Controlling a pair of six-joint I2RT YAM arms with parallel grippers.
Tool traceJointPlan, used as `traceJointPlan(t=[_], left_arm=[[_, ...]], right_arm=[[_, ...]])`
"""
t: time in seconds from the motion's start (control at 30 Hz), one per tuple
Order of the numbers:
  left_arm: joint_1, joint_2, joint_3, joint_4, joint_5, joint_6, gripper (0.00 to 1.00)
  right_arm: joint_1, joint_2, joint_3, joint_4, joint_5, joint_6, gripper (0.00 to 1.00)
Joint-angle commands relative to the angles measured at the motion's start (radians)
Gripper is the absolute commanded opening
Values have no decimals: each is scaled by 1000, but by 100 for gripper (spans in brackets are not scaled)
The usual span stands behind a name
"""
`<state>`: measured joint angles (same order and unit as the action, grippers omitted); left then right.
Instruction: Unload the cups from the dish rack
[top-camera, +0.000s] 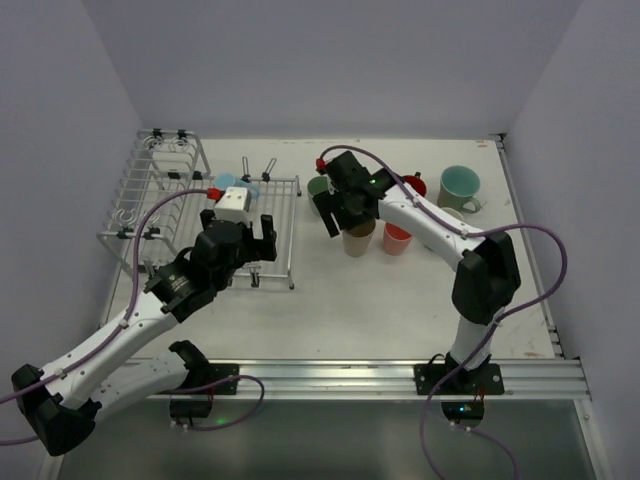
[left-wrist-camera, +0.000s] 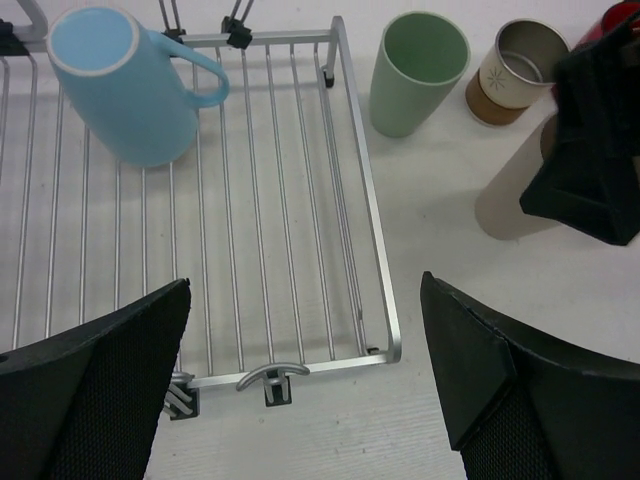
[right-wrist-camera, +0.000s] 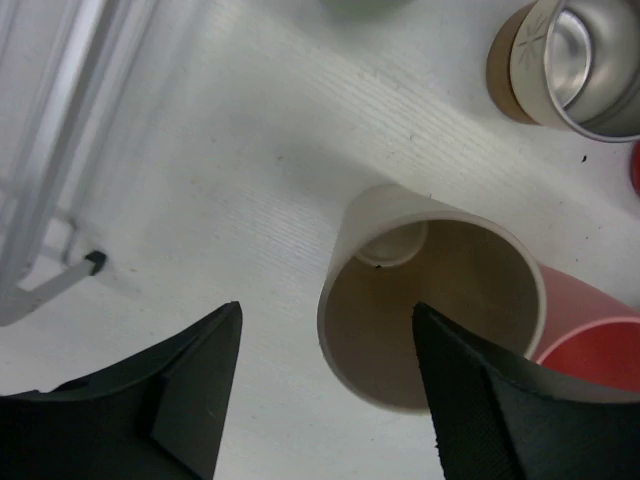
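The silver dish rack (top-camera: 170, 205) stands at the back left; its flat tray also shows in the left wrist view (left-wrist-camera: 280, 200). A light blue mug (left-wrist-camera: 120, 85) lies on the tray, partly hidden behind my left wrist in the top view (top-camera: 238, 183). My left gripper (top-camera: 240, 225) is open and empty above the tray's near right corner (left-wrist-camera: 305, 390). My right gripper (top-camera: 340, 220) is open (right-wrist-camera: 325, 380); its jaws straddle the left rim of an upright beige cup (right-wrist-camera: 440, 300) on the table without closing on it.
On the table right of the rack stand a pale green tumbler (left-wrist-camera: 415, 70), a metallic cup (right-wrist-camera: 570, 60), a pink cup (top-camera: 397, 238), a red cup (top-camera: 413, 183) and a teal mug (top-camera: 460, 187). White walls enclose the table.
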<state>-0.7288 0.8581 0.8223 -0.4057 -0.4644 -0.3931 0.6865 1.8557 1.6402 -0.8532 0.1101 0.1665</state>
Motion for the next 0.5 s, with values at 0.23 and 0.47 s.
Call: traceJointPlan(t=[0.23, 0.47], left_arm=[[-3, 185, 80, 214, -212, -27, 100], [66, 364, 75, 387, -407, -127, 100]], right_arm=[[4, -514, -253, 325, -81, 53, 86], [4, -757, -526, 502, -167, 90, 85]])
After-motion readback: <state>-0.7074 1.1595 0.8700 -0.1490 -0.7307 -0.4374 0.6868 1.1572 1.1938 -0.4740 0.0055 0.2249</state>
